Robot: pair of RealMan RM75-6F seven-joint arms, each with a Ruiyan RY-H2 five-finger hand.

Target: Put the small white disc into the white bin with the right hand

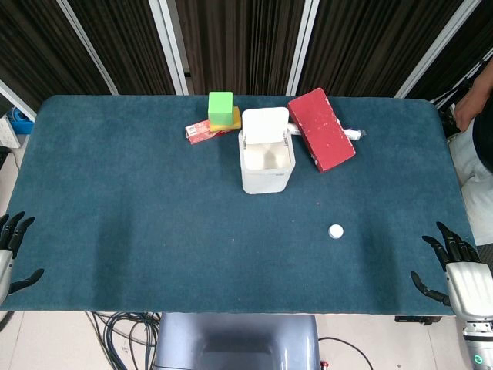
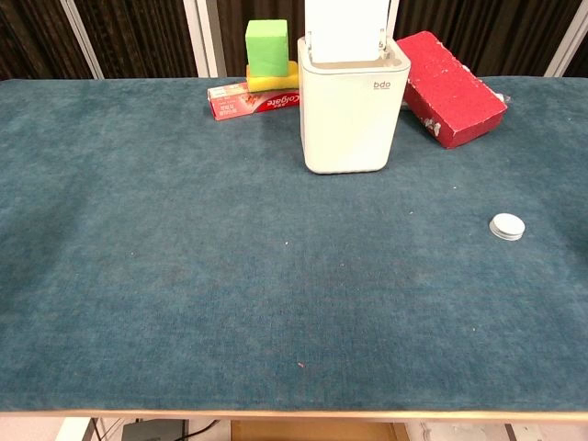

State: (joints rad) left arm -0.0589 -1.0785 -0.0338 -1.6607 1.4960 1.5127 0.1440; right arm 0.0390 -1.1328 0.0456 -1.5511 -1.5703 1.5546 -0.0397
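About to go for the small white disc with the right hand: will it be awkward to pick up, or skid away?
The small white disc looks like a low, rigid cap lying flat, so little edge to pinch. It is probably very light and may skid on the table if nudged. Tipped onto its rim, it could roll.

The table (image 2: pixel 138 276) is covered in matt, dark teal, felt-like cloth, edged with pale wood at six o'clock. The white bin (image 2: pixel 349 110) is seen as smooth, faintly glossy plastic, as is the small white disc (image 2: pixel 506 226). A rough, grainy surface is shown by the red brick-shaped block (image 2: pixel 450 87), and glossy printed card by the red toothpaste box (image 2: pixel 253 99).
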